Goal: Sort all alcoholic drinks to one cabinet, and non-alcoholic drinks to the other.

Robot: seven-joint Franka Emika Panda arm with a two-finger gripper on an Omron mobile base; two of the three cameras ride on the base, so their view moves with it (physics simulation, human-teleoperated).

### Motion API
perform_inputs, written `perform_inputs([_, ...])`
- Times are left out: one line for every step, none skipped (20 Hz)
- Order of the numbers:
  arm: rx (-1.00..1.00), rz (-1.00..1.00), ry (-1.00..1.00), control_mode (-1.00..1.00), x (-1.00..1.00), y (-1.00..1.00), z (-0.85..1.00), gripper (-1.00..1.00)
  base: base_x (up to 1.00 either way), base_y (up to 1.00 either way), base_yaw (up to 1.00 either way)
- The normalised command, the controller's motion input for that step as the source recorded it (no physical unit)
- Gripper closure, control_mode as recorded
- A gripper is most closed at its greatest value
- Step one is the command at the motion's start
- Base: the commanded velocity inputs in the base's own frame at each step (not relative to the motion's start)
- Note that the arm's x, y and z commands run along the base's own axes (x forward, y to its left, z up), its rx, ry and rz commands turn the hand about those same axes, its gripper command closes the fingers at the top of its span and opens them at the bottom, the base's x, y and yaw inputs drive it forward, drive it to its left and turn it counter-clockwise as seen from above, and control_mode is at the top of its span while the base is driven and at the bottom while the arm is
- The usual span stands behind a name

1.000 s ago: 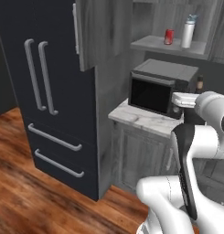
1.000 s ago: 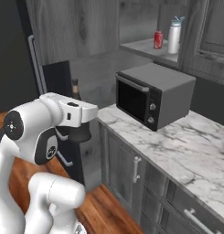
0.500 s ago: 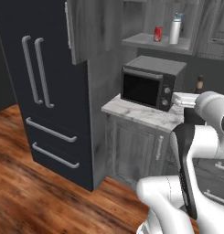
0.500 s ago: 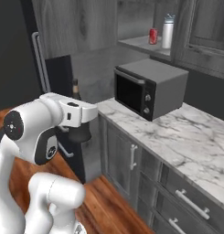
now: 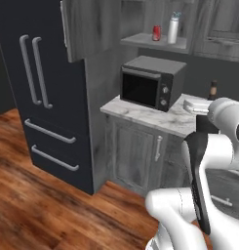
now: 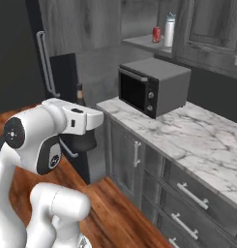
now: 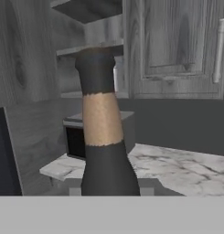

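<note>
Well, taking the microwave point(image 5: 151, 86) as the landmark and reading the left base view from the left: the dark fridge point(image 5: 40, 93) stands left of it past a grey cabinet side; above the microwave, on the open shelf point(image 5: 155, 43), the red soda can point(image 5: 156, 33) sits just beside the pale-grey bottle point(image 5: 173, 29) — can on the left. Right of the microwave, the gripper point(image 6: 83, 138) is closed around the dark bottle point(image 7: 104, 137), held upright, its neck showing above the arm – the marble counter point(image 6: 187, 140) lies under the microwave
</note>
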Motion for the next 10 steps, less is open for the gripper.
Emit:
perform_inputs([0.0,0.0,0.0,1.0,0.0,0.0,0.0,1.0,-0.63,-0.11,0.0])
perform_inputs([0.0,0.0,0.0,1.0,0.0,0.0,0.0,1.0,-0.63,-0.11,0.0])
perform_inputs([0.0,0.0,0.0,1.0,0.0,0.0,0.0,1.0,-0.63,-0.11,0.0])
perform_inputs([0.0,0.0,0.0,1.0,0.0,0.0,0.0,1.0,-0.64,-0.12,0.0])
perform_inputs([0.0,0.0,0.0,1.0,0.0,0.0,0.0,1.0,-0.64,-0.11,0.0])
perform_inputs([0.0,0.0,0.0,1.0,0.0,0.0,0.0,1.0,-0.64,-0.12,0.0])
perform_inputs([0.0,0.0,0.0,1.0,0.0,0.0,0.0,1.0,-0.64,-0.12,0.0])
perform_inputs([0.0,0.0,0.0,1.0,0.0,0.0,0.0,1.0,-0.64,-0.12,0.0])
perform_inputs([0.0,0.0,0.0,1.0,0.0,0.0,0.0,1.0,-0.64,-0.12,0.0])
perform_inputs([0.0,0.0,0.0,1.0,0.0,0.0,0.0,1.0,-0.64,-0.12,0.0])
